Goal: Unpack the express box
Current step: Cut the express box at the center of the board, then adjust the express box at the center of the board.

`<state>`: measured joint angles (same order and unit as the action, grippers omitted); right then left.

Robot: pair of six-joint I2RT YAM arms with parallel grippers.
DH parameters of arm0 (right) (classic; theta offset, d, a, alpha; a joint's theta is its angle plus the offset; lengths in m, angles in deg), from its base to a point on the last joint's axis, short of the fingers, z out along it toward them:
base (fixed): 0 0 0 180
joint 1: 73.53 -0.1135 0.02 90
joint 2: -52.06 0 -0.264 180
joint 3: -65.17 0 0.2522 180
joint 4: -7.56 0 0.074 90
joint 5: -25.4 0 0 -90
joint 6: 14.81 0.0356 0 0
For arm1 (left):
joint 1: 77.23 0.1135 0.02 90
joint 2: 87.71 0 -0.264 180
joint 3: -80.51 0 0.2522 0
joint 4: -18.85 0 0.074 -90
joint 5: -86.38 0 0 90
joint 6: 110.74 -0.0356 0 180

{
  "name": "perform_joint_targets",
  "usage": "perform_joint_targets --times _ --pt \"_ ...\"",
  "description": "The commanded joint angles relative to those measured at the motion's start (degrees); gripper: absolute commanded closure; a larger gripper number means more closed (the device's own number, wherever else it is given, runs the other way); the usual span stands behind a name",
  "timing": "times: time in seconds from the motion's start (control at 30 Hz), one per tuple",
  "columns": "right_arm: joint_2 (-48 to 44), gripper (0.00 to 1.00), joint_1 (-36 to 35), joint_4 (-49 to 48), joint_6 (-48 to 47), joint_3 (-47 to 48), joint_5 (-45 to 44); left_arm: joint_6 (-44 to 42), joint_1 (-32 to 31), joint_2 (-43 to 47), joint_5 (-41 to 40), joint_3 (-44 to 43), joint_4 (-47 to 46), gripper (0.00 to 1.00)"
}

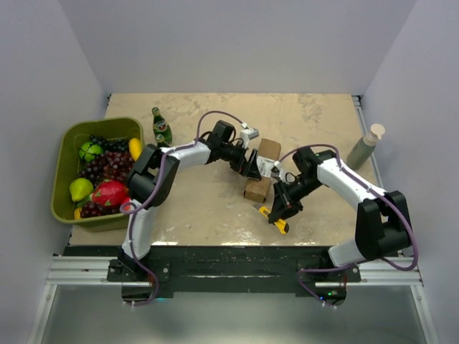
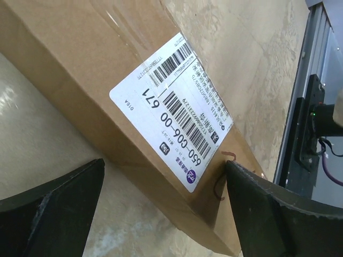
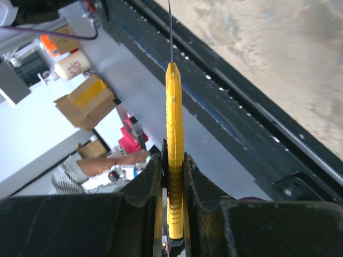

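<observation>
Left gripper (image 2: 164, 163) hovers wide open and empty over the box (image 2: 80, 59), which lies in the middle of the table (image 1: 201, 208). The box is probably light, stiff cardboard, best pinched across its narrow width. Right gripper (image 3: 172, 160) is clamped tight on the yellow knife (image 3: 174, 107), blade out.

Right hand (image 3: 173, 163) pinches yellow utility knife (image 3: 174, 107) — blade out, pointing away
</observation>
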<state>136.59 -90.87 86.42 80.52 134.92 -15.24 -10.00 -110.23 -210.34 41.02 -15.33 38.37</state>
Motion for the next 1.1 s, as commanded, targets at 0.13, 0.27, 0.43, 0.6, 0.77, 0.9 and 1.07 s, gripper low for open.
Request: perform_joint_targets --times 0.13,0.27,0.43,0.6,0.77,0.9,1.07 --pt "-7.2 1.0 -0.1 3.9 -4.2 3.1 5.7 -9.2 1.8 -5.2 -15.8 -2.5 1.8 0.02" --pt "-12.2 1.0 7.2 4.3 -8.7 14.2 -3.0 -12.6 3.1 -0.2 -11.9 -3.2 2.1 0.0" --pt "-9.0 1.0 17.2 -3.9 -4.5 19.4 -11.7 -11.4 6.3 8.7 -7.5 -2.5 0.4 0.0" --pt "-5.5 1.0 17.2 -12.3 -2.7 15.1 -25.1 -15.7 7.3 18.6 -14.2 6.8 3.6 0.03" --pt "0.5 1.0 17.2 -27.6 1.3 12.2 -33.4 -17.2 6.8 22.9 -18.8 19.4 0.8 0.11" --pt "8.2 1.0 17.2 -37.7 4.0 14.1 -36.9 -19.1 4.7 22.4 -19.6 22.4 -1.2 0.12" --pt "17.9 1.0 15.2 -41.5 0.9 19.2 -38.4 -20.0 2.3 18.7 -18.7 21.4 -3.6 0.12"
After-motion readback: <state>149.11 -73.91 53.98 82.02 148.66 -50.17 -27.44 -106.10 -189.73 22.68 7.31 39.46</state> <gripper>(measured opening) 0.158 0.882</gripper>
